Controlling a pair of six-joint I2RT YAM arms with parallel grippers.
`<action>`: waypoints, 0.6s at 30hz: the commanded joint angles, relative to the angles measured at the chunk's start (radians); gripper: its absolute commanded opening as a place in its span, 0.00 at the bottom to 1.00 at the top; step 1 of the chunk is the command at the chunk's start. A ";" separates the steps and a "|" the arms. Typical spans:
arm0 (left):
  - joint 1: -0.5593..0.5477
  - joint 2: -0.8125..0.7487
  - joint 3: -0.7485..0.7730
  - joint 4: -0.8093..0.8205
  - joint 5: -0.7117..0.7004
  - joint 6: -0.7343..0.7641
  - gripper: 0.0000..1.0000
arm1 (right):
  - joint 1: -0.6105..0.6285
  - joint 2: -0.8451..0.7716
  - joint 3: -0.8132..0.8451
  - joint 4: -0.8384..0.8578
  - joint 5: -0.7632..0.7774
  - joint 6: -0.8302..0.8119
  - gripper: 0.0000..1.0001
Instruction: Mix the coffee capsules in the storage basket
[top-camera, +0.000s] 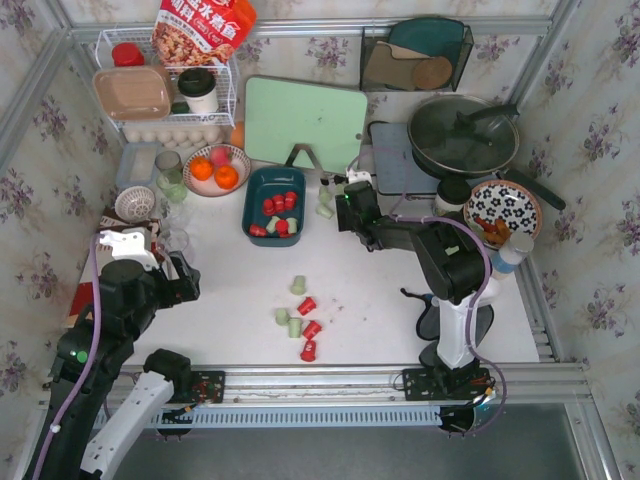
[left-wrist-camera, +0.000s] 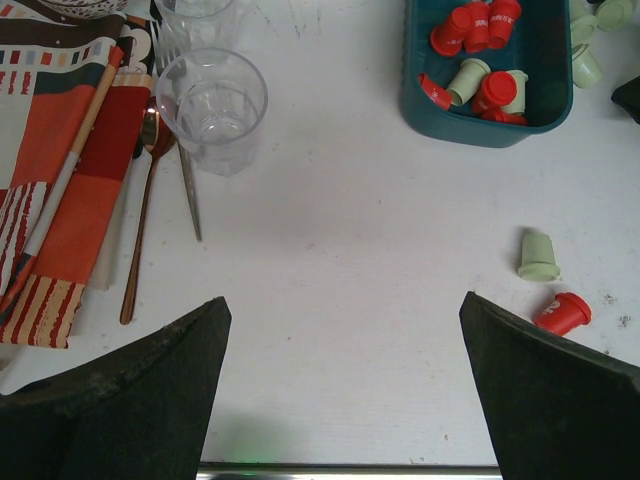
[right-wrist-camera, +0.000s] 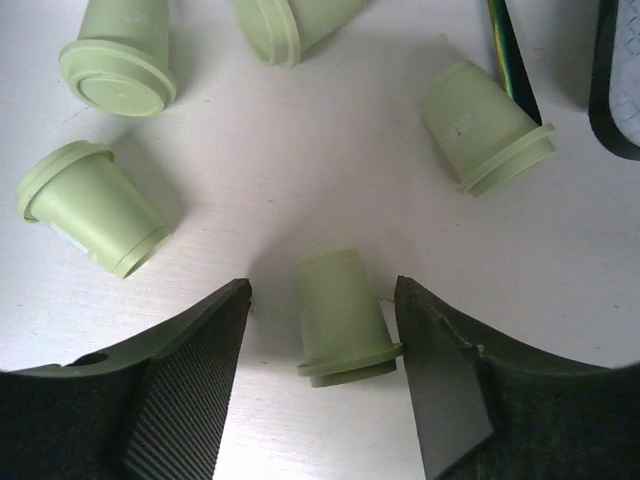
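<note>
The dark teal storage basket (top-camera: 252, 200) sits mid-table and holds red and pale green coffee capsules (top-camera: 280, 204); it also shows in the left wrist view (left-wrist-camera: 487, 128). Several loose capsules (top-camera: 303, 320) lie near the front edge. My right gripper (right-wrist-camera: 322, 284) is open, low over the table just right of the basket. A pale green capsule (right-wrist-camera: 342, 318) lies on its side between its fingers, its rim against the right finger. Several other green capsules (right-wrist-camera: 95, 207) lie around it. My left gripper (left-wrist-camera: 343, 298) is open and empty at the front left, far from the basket.
A clear glass (left-wrist-camera: 212, 105), cutlery and a striped cloth (left-wrist-camera: 50, 180) lie at the left. A bowl of oranges (top-camera: 216, 168), a green cutting board (top-camera: 305, 120), a lidded pan (top-camera: 463, 133) and a patterned plate (top-camera: 502, 210) stand behind and to the right.
</note>
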 joint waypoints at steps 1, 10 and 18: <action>0.001 0.003 -0.001 0.030 -0.004 0.009 0.99 | 0.002 -0.004 -0.004 -0.026 -0.055 0.025 0.65; 0.001 0.005 0.000 0.029 -0.012 0.008 0.99 | 0.002 -0.064 -0.026 -0.031 -0.015 0.046 0.45; 0.001 0.003 -0.001 0.029 -0.012 0.008 0.99 | 0.006 -0.136 -0.002 -0.066 -0.023 0.022 0.38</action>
